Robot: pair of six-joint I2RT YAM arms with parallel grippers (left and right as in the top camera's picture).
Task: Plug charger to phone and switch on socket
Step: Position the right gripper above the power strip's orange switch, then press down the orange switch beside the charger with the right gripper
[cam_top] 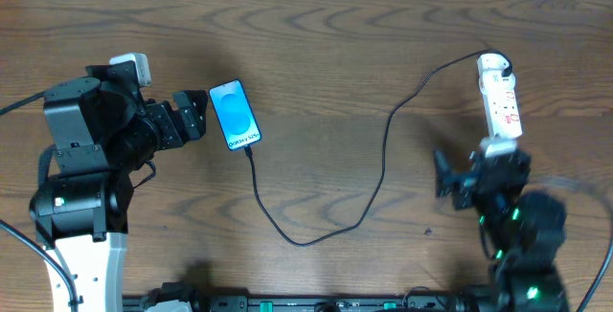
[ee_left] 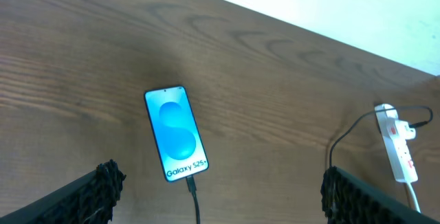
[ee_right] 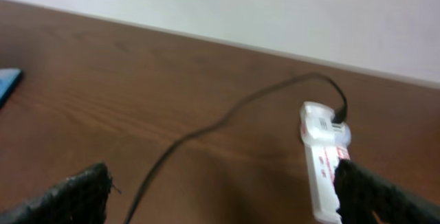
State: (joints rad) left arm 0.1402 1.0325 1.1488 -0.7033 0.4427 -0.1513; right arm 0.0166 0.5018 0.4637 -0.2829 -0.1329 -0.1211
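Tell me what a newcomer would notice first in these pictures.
The bright blue screen of the phone stands out first. It lies face up on the dark wood table, left of centre, just ahead of the left gripper. Next comes the charger, a thin black cable looping from the phone's lower end across to the white socket at the far right.

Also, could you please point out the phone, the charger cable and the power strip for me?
phone [cam_top: 236,114], overhead view, middle of its blue screen.
charger cable [cam_top: 385,149], overhead view, mid-length stretch on the table.
power strip [cam_top: 502,101], overhead view, middle of its white body.
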